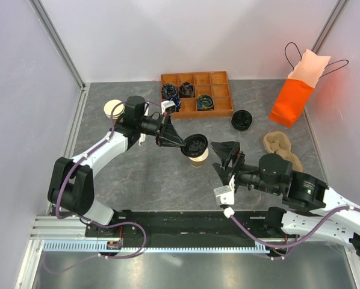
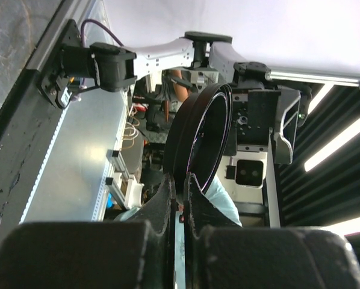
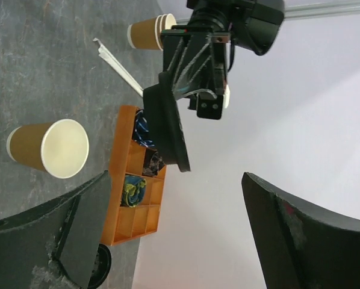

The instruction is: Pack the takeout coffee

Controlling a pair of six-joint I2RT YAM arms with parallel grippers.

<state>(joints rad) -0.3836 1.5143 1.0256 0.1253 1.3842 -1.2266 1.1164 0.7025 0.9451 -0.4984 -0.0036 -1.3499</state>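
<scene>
The takeout coffee's tan paper cup stands upright mid-table, and the right wrist view shows its mouth uncovered. Its round black lid hangs tilted just above the cup, pinched at its rim by my left gripper. In the left wrist view the lid stands on edge between the shut fingertips of that gripper. My right gripper waits just right of the cup, wide open and empty. From the right wrist, its open fingers frame the lid.
A stack of lidless cups stands at the far left. An orange compartment tray is at the back, with a loose black lid to its right. An orange paper bag and tan pulp holders are at the right.
</scene>
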